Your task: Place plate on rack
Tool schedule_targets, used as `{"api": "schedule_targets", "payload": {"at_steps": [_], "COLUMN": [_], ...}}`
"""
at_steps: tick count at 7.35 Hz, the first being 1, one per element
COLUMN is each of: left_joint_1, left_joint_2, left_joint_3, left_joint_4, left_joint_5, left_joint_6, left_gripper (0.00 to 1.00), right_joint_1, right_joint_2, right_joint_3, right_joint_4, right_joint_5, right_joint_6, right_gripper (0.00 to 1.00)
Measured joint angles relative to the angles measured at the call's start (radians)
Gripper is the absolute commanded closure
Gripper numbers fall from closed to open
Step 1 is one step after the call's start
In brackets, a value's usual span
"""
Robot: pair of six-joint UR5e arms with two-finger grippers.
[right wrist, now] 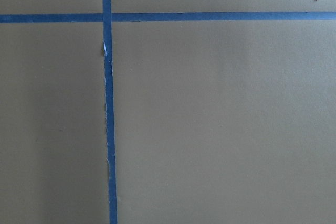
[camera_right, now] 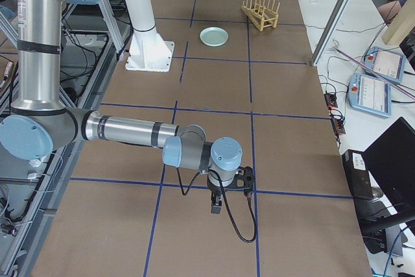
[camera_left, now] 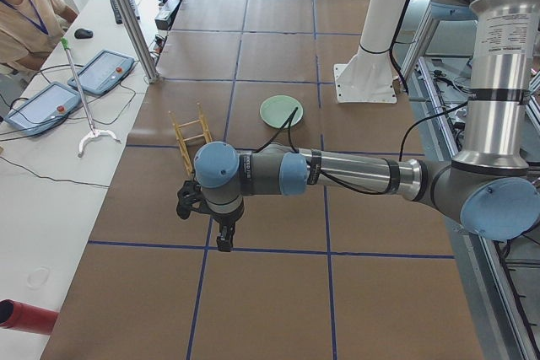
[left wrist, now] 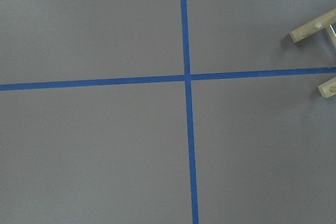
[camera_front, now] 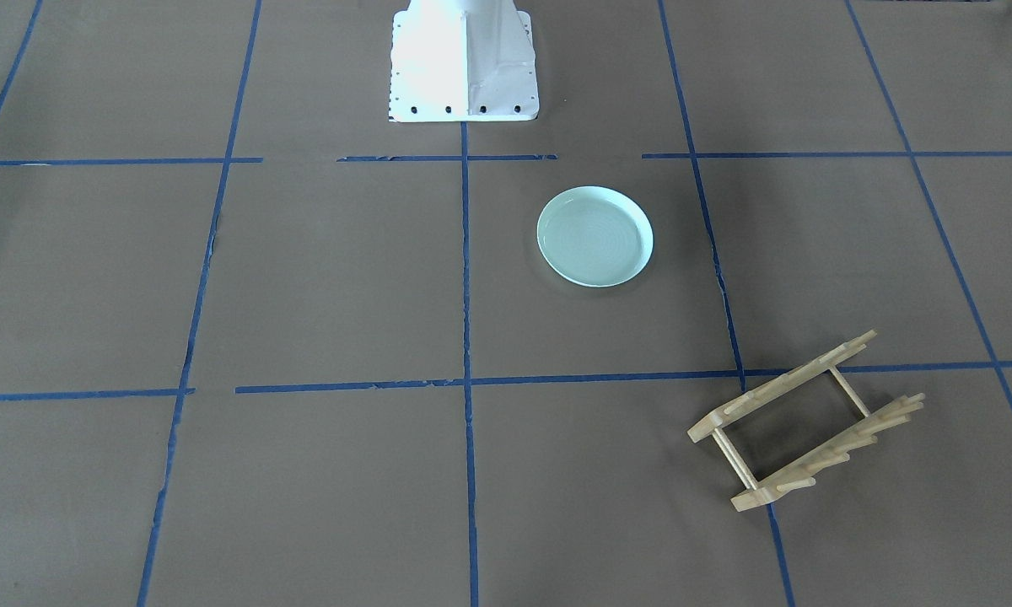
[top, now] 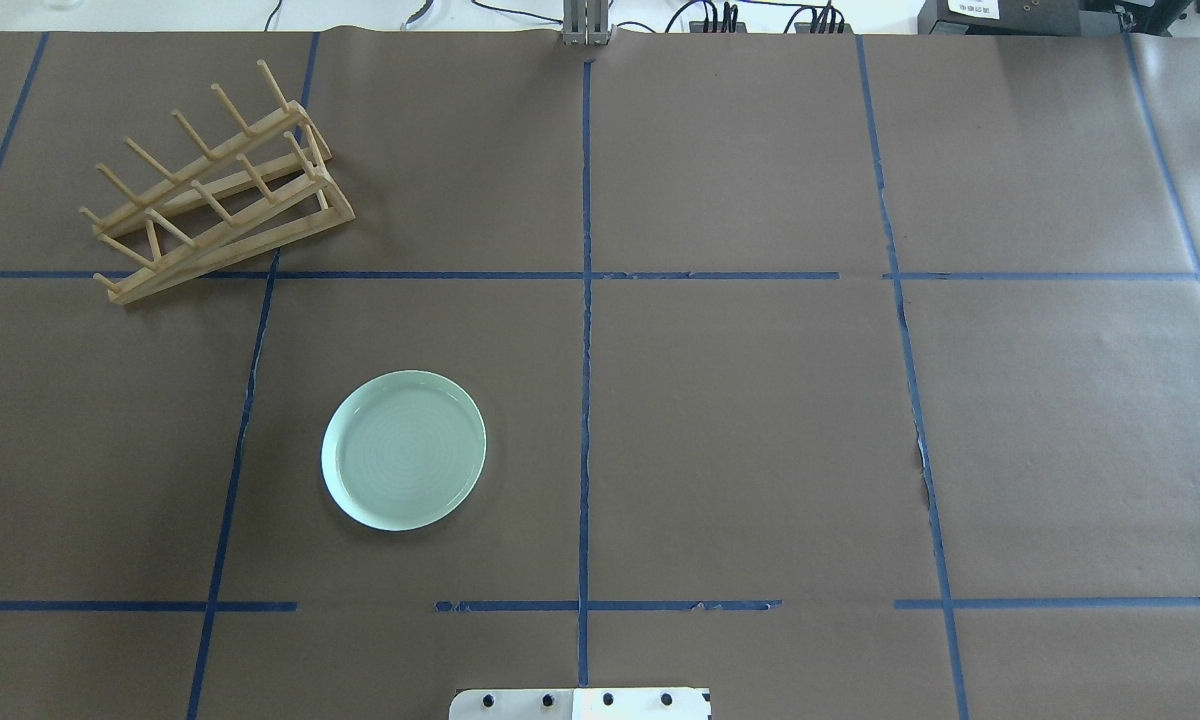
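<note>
The pale mint-green plate (camera_front: 594, 236) lies flat on the brown table, on the robot's left half in the overhead view (top: 404, 450). The light wooden rack (camera_front: 805, 421) stands skewed at the far left (top: 215, 195), apart from the plate. Two rail ends of the rack show at the right edge of the left wrist view (left wrist: 315, 30). My left gripper (camera_left: 187, 201) hangs above the table short of the rack and shows only in the exterior left view. My right gripper (camera_right: 215, 193) hangs over the table's other end, far from both. I cannot tell whether either is open or shut.
The white robot base (camera_front: 464, 67) stands at the table's near middle edge. Blue tape lines (top: 586, 300) grid the brown paper. An operator (camera_left: 25, 14) and teach pendants (camera_left: 105, 69) are on the side bench, and a red cylinder (camera_left: 25, 316) lies near its end.
</note>
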Motion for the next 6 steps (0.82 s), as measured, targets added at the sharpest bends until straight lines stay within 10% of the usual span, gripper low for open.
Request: {"api": "schedule_targets", "payload": {"at_steps": [6], "left_joint_1": [-0.002], "left_joint_2": [0.008], "left_joint_3": [-0.010], "left_joint_4": [-0.002], "left_joint_5": [-0.051], "left_joint_6": [-0.008], "left_gripper": [0.00], "right_joint_1": [0.000], "right_joint_2": [0.000], "right_joint_3": [0.000], "right_joint_4": [0.000], "right_joint_5": [0.000], "right_joint_6": [0.000], "right_gripper": [0.00]}}
